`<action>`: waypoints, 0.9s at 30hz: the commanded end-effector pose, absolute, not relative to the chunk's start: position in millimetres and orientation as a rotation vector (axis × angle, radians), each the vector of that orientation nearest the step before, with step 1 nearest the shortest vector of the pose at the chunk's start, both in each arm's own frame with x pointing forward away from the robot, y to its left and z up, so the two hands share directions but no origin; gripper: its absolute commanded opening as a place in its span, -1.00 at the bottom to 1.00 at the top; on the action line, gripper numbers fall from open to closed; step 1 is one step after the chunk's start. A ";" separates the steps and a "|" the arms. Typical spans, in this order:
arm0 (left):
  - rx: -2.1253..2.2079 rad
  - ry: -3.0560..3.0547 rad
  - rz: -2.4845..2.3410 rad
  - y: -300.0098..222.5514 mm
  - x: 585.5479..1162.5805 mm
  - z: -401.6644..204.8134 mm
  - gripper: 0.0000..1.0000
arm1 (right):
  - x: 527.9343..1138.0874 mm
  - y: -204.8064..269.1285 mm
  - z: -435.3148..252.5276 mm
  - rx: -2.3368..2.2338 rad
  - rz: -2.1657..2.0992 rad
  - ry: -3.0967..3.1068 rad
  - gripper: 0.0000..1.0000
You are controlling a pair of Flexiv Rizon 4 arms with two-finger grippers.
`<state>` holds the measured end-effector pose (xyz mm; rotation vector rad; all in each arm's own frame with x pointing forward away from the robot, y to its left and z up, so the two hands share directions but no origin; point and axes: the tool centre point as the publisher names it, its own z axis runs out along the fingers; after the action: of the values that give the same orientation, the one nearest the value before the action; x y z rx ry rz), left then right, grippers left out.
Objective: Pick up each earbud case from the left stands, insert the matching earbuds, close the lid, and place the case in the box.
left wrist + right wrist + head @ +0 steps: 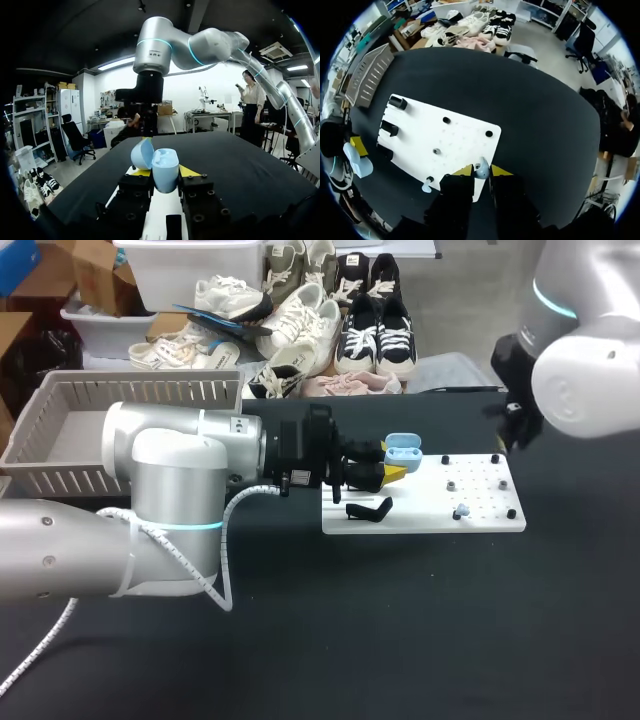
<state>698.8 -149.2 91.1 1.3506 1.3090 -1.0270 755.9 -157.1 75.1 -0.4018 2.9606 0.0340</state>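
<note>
My left gripper [165,174] is shut on an open light-blue earbud case [165,167], its lid [142,152] tipped back. In the head view the case [402,450] hangs over the left part of the white board [430,518], in front of the left gripper [388,473]. My right gripper [481,170] is shut on a small light-blue earbud [481,174], above the board's right end. A second earbud [426,187] lies on the board near a peg, also visible in the head view [462,510]. The right arm [580,360] stands over the board's far right end.
A grey slatted basket [60,430] sits at the table's back left, behind my left arm. Black stands [397,102] rise from the board's left side, one of them [368,510] just under the left gripper. Small black pegs dot the board. Black tabletop surrounds it.
</note>
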 end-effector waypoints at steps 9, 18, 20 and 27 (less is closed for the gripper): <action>1.348 1.306 -1.027 -149.0 698.5 90.3 -1.00 | 740.0 -154.0 93.0 0.322 0.017 3.109 -1.00; 1.348 1.306 -1.027 -149.0 698.5 90.3 -1.00 | 716.9 -137.3 118.1 0.618 0.032 3.074 -1.00; 1.348 1.306 -1.027 -149.0 698.5 90.3 -1.00 | 712.5 -132.4 123.3 0.676 0.019 3.064 -1.00; 1.348 1.306 -1.027 -149.0 698.5 90.3 -1.00 | 697.8 -114.0 138.1 0.862 -0.004 3.035 -1.00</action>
<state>698.8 -149.2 91.1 1.3507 1.3090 -1.0270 706.9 -118.9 131.0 0.8237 3.0645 0.0153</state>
